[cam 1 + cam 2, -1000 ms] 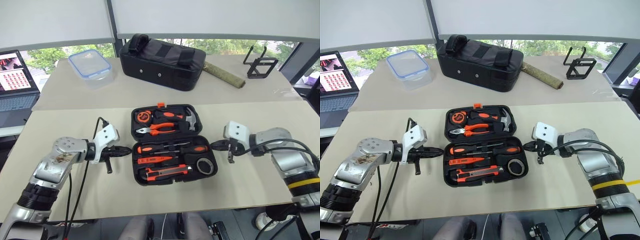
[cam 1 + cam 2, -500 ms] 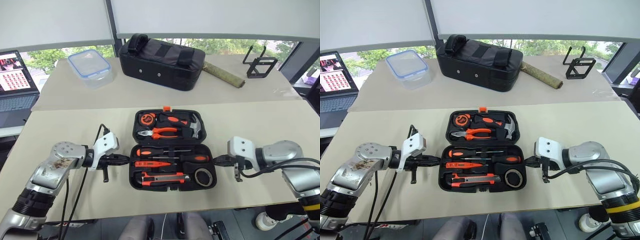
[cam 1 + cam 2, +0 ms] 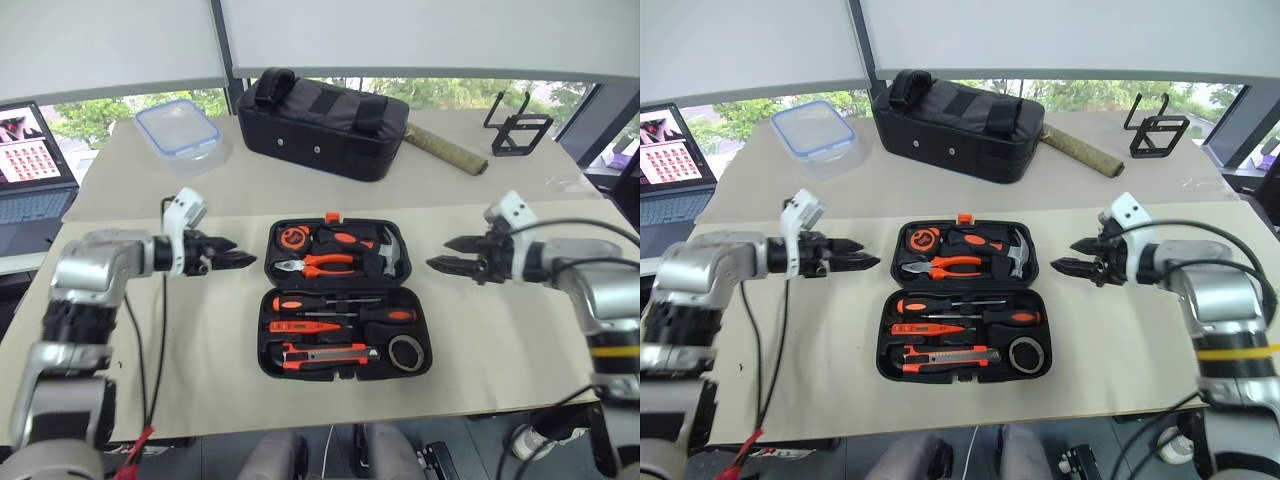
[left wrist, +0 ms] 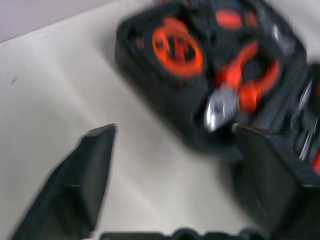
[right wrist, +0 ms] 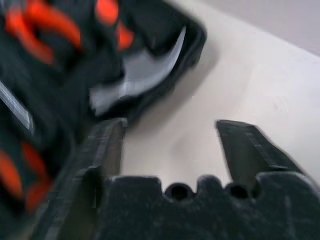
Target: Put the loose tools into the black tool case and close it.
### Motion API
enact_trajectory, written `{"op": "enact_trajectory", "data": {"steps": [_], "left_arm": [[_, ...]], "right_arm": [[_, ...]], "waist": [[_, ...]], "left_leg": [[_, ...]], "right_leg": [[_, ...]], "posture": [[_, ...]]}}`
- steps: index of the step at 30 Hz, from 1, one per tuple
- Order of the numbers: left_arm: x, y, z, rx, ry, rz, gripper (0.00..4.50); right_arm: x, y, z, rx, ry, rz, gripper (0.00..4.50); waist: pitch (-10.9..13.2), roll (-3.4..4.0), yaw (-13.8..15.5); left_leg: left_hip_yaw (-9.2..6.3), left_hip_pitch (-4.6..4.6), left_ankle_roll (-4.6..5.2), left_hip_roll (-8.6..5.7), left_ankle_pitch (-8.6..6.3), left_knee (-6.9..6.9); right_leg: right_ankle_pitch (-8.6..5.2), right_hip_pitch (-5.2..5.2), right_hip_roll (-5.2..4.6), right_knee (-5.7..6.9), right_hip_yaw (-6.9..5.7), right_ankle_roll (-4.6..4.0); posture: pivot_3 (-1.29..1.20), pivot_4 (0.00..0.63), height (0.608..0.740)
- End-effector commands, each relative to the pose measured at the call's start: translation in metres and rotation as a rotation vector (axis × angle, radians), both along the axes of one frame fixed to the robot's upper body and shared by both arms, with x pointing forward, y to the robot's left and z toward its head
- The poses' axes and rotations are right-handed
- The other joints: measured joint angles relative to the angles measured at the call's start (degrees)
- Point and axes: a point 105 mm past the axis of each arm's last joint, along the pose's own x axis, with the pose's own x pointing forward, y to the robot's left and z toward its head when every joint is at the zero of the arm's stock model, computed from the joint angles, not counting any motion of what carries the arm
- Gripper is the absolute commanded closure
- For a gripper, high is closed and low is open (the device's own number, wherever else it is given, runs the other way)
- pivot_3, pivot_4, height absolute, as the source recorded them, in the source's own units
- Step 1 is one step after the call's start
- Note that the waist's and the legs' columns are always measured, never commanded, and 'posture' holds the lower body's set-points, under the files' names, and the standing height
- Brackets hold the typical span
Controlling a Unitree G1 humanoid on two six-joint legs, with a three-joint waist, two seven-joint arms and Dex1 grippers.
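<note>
Two grippers now hang in the air on either side of the open black tool case (image 3: 345, 305), where a second ago both lay low by its near half with their fingers pressed together. The left gripper (image 3: 240, 260) has risen and come level with the far half of the case, its two fingers spread apart and holding nothing; the left wrist view shows the gap between its fingers (image 4: 85, 185) clearly. The right gripper (image 3: 447, 256) has lifted the same way on the other side, fingers likewise parted and empty.

The case has stayed flat and open near the front edge of the tabletop (image 3: 150, 360), its orange latch (image 3: 331, 215) at the far rim. In its near half lie the screwdrivers (image 3: 330, 303), the utility knife (image 3: 325, 353) and the small tape roll (image 3: 405, 351), all seated in their slots. The pliers (image 3: 318, 264), hammer (image 3: 390, 252) and tape measure (image 3: 292, 239) fill the far half.
</note>
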Motion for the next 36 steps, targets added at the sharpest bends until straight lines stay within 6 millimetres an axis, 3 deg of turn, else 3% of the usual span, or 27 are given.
{"op": "enact_trajectory", "data": {"steps": [1,8,18,19,21,22,30,36], "left_arm": [[0.013,-0.008,-0.004,-0.006,0.043,0.049,0.21],[0.024,-0.022,-0.016,0.017,0.045,0.044,0.21],[0.025,-0.015,-0.027,0.021,0.061,0.088,2.84],[0.025,-0.015,-0.028,0.021,0.062,0.087,3.04],[0.024,-0.015,-0.028,0.019,0.063,0.085,3.13],[0.023,-0.015,-0.028,0.017,0.064,0.084,3.17],[0.022,-0.016,-0.026,-0.006,0.063,0.092,3.22],[0.020,-0.021,-0.025,-0.014,0.058,0.073,3.22]], "right_arm": [[0.019,0.002,0.005,0.055,0.032,-0.099,0.64],[0.038,0.016,-0.002,0.060,0.061,-0.135,0.64],[0.040,0.036,-0.006,0.072,0.084,-0.084,0.60],[0.041,0.036,-0.006,0.070,0.083,-0.086,1.01],[0.042,0.035,-0.008,0.062,0.086,-0.095,1.31],[0.042,0.035,-0.010,0.053,0.086,-0.099,1.81],[0.042,0.034,-0.011,0.053,0.084,-0.101,4.35],[0.043,0.037,-0.009,0.052,0.088,-0.108,4.50]], "waist": [[0.0,0.00,-0.4],[0.0,0.00,-1.1],[0.0,0.01,-1.1],[0.0,0.01,-1.1],[0.0,0.01,-1.1],[0.0,0.02,-1.1],[0.0,0.01,-1.2],[0.0,0.01,-1.2]], "left_leg": [[0.02,-0.04,0.00,0.00,0.00,-0.02],[0.03,-0.34,-0.12,-0.09,0.07,-0.01],[-0.05,-0.33,-0.13,-0.21,0.15,0.04],[-0.05,-0.33,-0.11,-0.27,0.17,0.04],[-0.05,-0.33,-0.10,-0.30,0.19,0.04],[-0.05,-0.33,-0.10,-0.29,0.19,0.04],[-0.07,-0.33,-0.10,-0.30,0.19,0.04],[-0.06,-0.32,-0.10,-0.31,0.20,0.05]], "right_leg": [[0.00,-0.09,0.01,0.01,0.01,0.00],[0.00,-0.47,-0.04,0.14,-0.02,0.00],[0.00,-0.46,-0.18,0.27,0.06,0.00],[0.00,-0.46,-0.22,0.28,0.07,0.00],[0.00,-0.46,-0.24,0.29,0.07,0.00],[0.00,-0.46,-0.24,0.30,0.08,0.00],[0.00,-0.46,-0.26,0.32,0.07,0.00],[0.00,-0.45,-0.26,0.32,0.08,0.00]], "posture": [[0.00,0.150,0.714],[0.00,0.150,0.714],[0.00,0.150,0.714],[0.00,0.150,0.714],[0.00,0.150,0.714],[0.00,0.150,0.714],[0.00,0.150,0.714],[0.00,0.150,0.714]]}}
